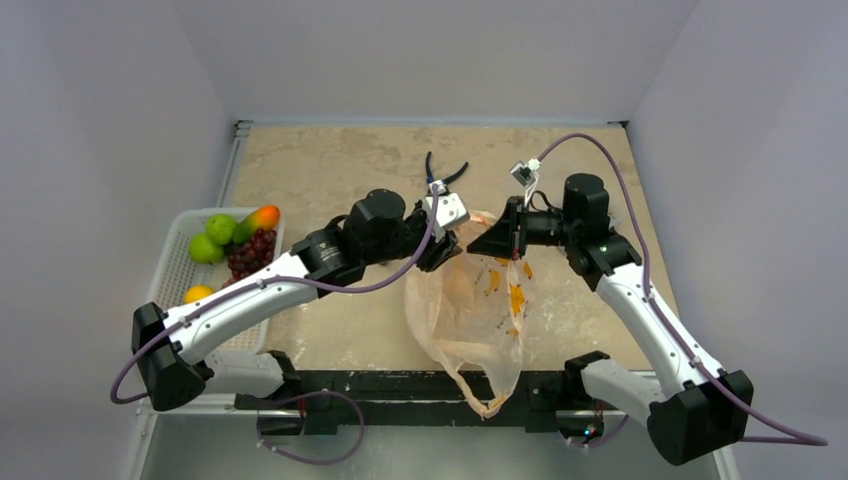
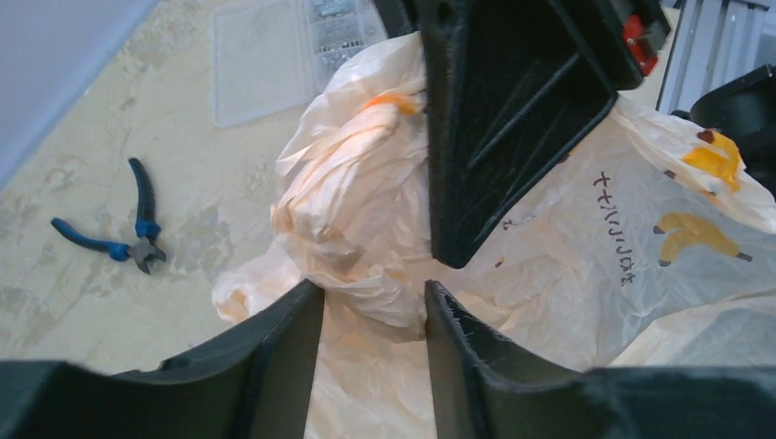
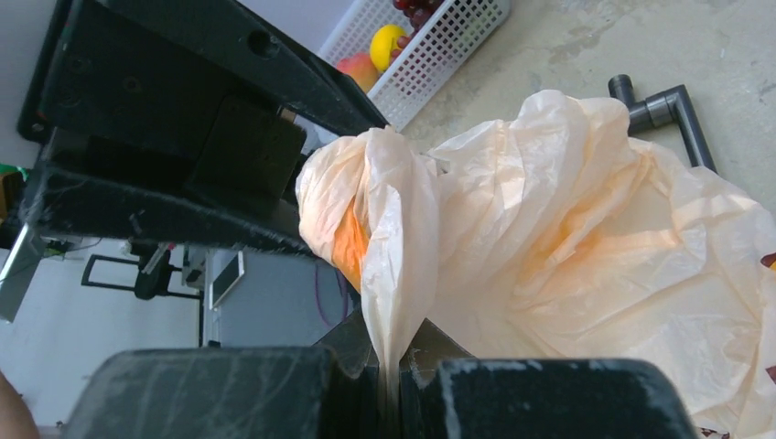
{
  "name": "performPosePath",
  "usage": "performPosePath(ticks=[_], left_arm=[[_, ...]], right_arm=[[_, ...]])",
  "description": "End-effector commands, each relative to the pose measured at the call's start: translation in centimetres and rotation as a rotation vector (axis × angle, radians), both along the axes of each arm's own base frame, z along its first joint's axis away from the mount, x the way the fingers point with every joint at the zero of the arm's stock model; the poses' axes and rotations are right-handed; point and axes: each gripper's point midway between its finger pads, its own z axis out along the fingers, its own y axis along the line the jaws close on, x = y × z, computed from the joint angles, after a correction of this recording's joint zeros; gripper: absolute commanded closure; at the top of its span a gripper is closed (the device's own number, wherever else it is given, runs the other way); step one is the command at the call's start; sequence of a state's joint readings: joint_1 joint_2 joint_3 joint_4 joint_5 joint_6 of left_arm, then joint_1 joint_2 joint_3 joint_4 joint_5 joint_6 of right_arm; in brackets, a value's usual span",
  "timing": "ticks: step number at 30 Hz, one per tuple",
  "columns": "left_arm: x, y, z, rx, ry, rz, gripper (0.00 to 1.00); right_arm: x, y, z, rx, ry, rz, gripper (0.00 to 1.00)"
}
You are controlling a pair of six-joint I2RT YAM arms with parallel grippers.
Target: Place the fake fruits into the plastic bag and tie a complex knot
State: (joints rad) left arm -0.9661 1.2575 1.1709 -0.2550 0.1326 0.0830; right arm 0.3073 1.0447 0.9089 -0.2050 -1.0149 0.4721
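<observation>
The task looks barely begun: no fruit is seen in the one plastic bag (image 1: 470, 310), which is held up above the surface (image 1: 330, 170). The white basket (image 1: 176, 265) holds five fake fruits (image 1: 235, 245): two green round fruits (image 1: 220, 227), one mango (image 1: 262, 217), one grape bunch (image 1: 250, 252) and one citrus (image 1: 198, 293). The right fingers (image 3: 512, 393) pinch a bag strand. The left fingers (image 2: 274, 357) straddle a bunched part, and whether they grasp it cannot be told.

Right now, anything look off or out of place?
Yes. The fake fruits sit in the white basket, yet the right gripper pinches a strand of the plastic bag. Blue pliers lie stray on the table.
</observation>
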Motion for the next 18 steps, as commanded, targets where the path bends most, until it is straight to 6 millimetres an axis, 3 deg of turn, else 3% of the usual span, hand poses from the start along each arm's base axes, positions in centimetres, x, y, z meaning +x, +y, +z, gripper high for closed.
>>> performPosePath(ticks=[1, 5, 7, 12, 18], left_arm=[[1.0, 0.4, 1.4, -0.048, 0.029, 0.011, 0.67], [1.6, 2.2, 1.9, -0.051, 0.045, 0.011, 1.0], [0.8, 3.0, 2.6, -0.085, 0.079, -0.055, 1.0], [-2.2, 5.2, 5.4, -0.164, 0.191, -0.277, 1.0], [-2.3, 6.4, 6.8, -0.195, 0.229, -0.311, 1.0]], right_arm=[[-0.8, 0.0, 1.0, 0.02, -0.044, 0.035, 1.0], [-1.0, -0.2, 0.4, -0.013, -0.051, 0.04, 1.0], [-0.4, -0.6, -0.4, -0.063, -0.073, 0.011, 1.0], [1.7, -3.8, -4.6, -0.363, -0.251, -0.052, 1.0], [1.4, -5.0, -4.7, -0.442, -0.423, -0.02, 1.0]])
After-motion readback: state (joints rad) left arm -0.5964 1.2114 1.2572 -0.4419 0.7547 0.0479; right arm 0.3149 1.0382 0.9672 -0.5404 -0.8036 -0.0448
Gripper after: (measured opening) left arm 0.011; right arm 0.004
